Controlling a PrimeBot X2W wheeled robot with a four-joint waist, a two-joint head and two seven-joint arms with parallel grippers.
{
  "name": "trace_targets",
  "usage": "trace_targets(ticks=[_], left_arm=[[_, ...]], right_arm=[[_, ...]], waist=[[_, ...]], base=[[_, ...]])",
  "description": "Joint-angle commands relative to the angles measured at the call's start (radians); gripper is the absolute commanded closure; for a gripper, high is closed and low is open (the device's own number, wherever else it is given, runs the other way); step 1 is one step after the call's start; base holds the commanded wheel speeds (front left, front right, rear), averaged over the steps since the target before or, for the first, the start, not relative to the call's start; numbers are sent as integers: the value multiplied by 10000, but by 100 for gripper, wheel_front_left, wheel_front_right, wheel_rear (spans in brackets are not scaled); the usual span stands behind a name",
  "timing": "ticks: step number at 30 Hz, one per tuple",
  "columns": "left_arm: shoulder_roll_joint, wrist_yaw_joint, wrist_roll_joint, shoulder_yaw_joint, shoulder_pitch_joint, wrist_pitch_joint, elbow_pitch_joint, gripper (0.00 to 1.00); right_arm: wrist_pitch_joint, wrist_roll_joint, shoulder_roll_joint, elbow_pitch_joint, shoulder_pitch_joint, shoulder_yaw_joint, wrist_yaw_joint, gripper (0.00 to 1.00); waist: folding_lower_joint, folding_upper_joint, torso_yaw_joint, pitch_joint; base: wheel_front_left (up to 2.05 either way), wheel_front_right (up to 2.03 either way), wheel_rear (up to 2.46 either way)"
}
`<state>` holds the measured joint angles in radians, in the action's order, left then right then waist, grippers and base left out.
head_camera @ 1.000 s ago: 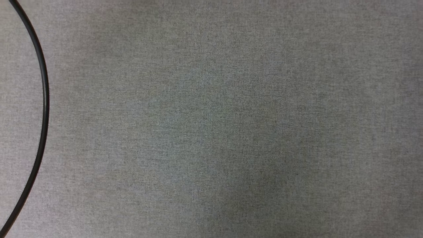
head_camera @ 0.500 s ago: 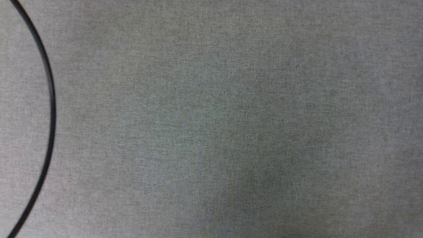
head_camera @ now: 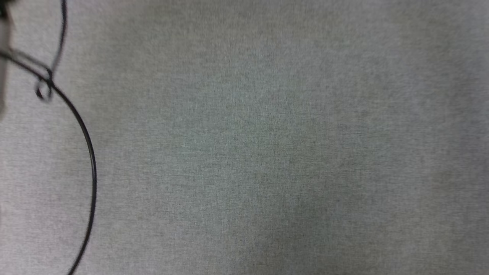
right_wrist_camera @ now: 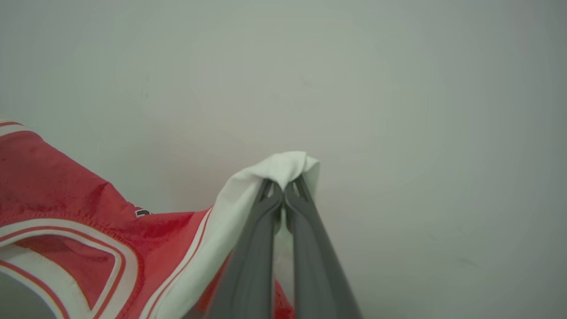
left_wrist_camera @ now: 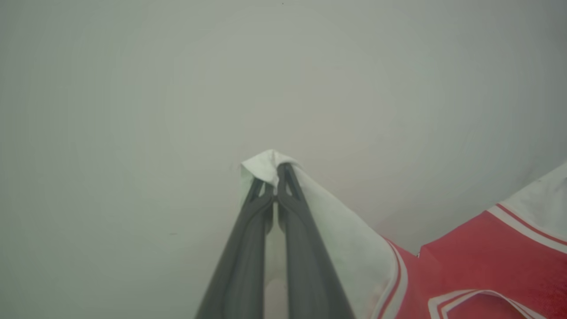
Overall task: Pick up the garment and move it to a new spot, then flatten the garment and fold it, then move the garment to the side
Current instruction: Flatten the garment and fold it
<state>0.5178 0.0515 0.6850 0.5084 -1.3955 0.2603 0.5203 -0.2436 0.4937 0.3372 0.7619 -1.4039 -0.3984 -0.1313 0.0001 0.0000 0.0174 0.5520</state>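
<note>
The garment [right_wrist_camera: 53,190] is smooth cloth, the grey surface [head_camera: 267,152] matt woven fabric

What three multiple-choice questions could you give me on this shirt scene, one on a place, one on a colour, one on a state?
1. In the head view, the black cable runs along which side? A) right B) left C) middle
2. What colour is the bit of the garment pinched by the left gripper? A) red B) black C) white
3. The right gripper is: A) shut on the garment B) wide open C) shut on nothing
Answers: 1 B, the cable curves down the left side. 2 C, a white fold sticks out at its fingers' tips. 3 A, its fingers close on a white fold.
</note>
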Motion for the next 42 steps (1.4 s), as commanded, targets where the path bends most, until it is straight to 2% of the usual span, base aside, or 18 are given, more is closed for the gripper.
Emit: trace_targets(ticks=[1, 5, 12, 22, 29, 37, 42], left_arm=[[8, -116, -64, -341, 747, 67, -378, 100], [15, -430, -344, -1135, 3042, 59, -1511, 100], [-324, -1065, -596, -2101, 7036, 60, -3163, 100], [-650, -1389, -548, -2759, 11364, 61, -3988, 100], [-737, -1504, -393, -3112, 13747, 61, -3926, 100], [-936, -1823, -104, -3258, 15275, 33, -3941, 100], [-1217, -1941, 58, -3362, 16145, 47, -3393, 100]], right_arm=[[-112, 69, 97, -202, 648, -49, 11, 100], [-198, 177, 187, -890, 2346, -17, 11, 100], [-208, 182, 369, -1987, 5452, 225, 11, 100], [241, 386, 746, -3428, 9668, 847, 11, 100], [1059, 196, 965, -4447, 12267, 1627, 12, 100], [1940, 133, 993, -5238, 14341, 2441, 12, 100], [2653, 106, 864, -5675, 15950, 3097, 14, 100]], waist=[[-1, 0, -41, -503], [-1, 0, -92, -1212], [-1, 0, -114, -2494], [-1, 0, -53, -4045], [-1, 0, -141, -4901], [-1, 0, -154, -5253], [-1, 0, -135, -5291]], base=[[0, 0, 0], [0, 0, 0], [0, 0, 0], [0, 0, 0], [0, 0, 0], [0, 0, 0], [0, 0, 0]])
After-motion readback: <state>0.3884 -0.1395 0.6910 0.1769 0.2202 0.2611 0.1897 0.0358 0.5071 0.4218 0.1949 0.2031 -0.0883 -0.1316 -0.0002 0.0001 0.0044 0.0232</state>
